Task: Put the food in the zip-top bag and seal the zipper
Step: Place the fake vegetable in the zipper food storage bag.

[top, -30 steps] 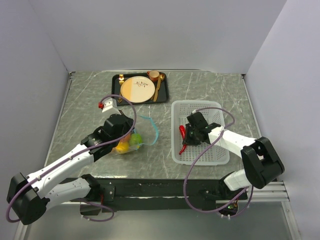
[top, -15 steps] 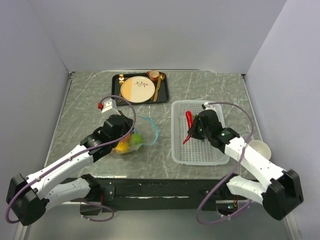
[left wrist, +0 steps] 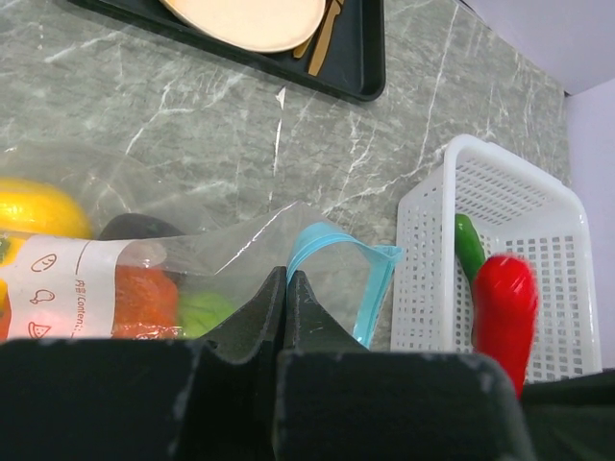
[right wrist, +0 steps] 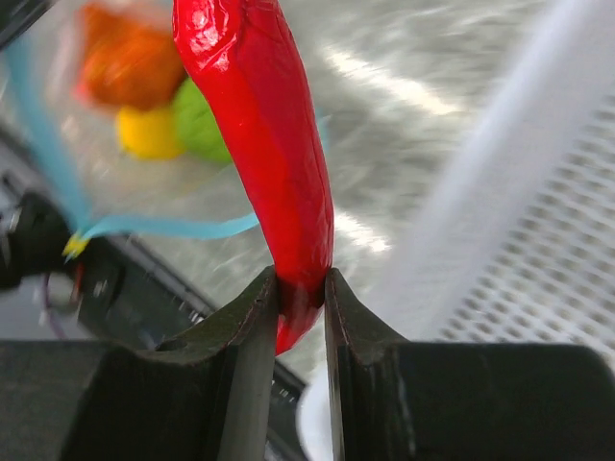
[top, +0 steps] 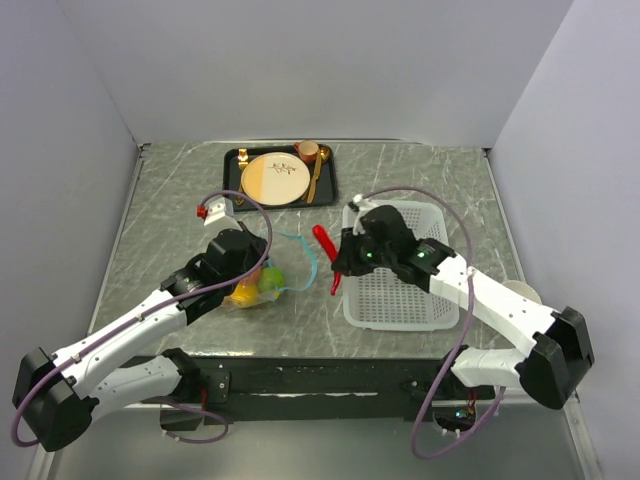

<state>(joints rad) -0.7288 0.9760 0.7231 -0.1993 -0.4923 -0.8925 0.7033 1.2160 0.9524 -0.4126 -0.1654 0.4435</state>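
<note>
Right wrist, right gripper (right wrist: 300, 284) clamping chili (right wrist: 258, 125), left gripper (left wrist: 285, 280) pinching bag (left wrist: 207, 252)

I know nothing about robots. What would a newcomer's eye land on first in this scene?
The bright red chili stands out first. It is pinched in the right end effector and held in the air at the left edge of the white basket. Next comes the clear zip-top bag on the grey marble table, holding yellow, orange and green toy fruit, with the left end effector gripping its edge.
</note>
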